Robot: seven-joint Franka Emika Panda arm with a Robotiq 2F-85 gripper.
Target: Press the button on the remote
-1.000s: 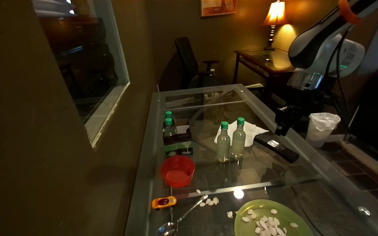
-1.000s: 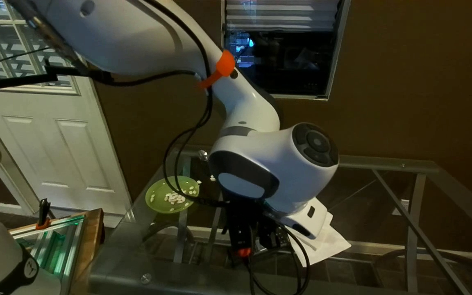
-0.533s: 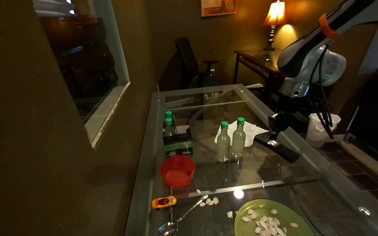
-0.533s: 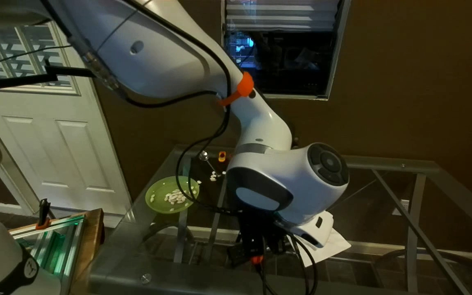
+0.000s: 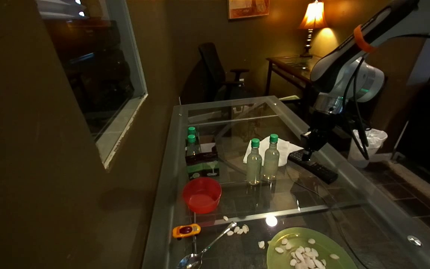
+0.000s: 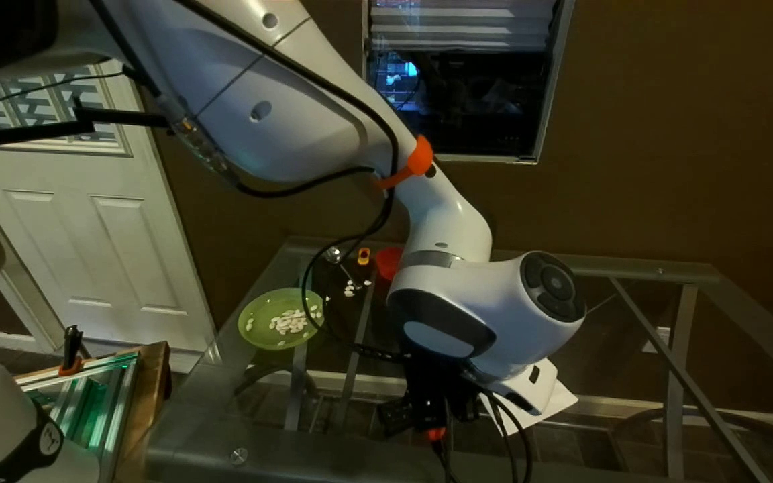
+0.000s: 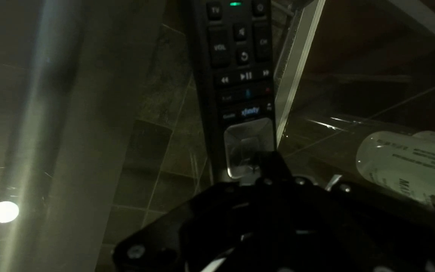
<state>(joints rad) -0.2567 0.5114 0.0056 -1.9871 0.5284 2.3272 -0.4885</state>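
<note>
Reaching down over a glass worktop [image 6: 313, 453] with a broad grey border, a white and black robot arm [image 6: 460, 235] holds its black gripper [image 5: 306, 155] at a slim, flat black rectangular remote [image 7: 236, 88]. The remote lies slantwise near the worktop's long edge on the arm's side, one end just beside a white paper sheet [image 5: 284, 151]. The gripper's fingers [image 7: 276, 166] look closed together, and in the wrist view their tips overlap a lower corner of the remote's shiny silver square pad [image 7: 240, 136]; whether they touch it cannot be told. Compared with half a second ago, the gripper is lower and the remote has shifted slightly, as has the sheet. In an exterior view the arm has moved across, so a round red bowl [image 6: 387, 261], near the opposite long edge, now shows far more. Two clear bottles [image 5: 254, 168] with green caps stand upright beside the sheet. A round green plate [image 5: 327, 243] of small white pieces sits toward one short edge.
</note>
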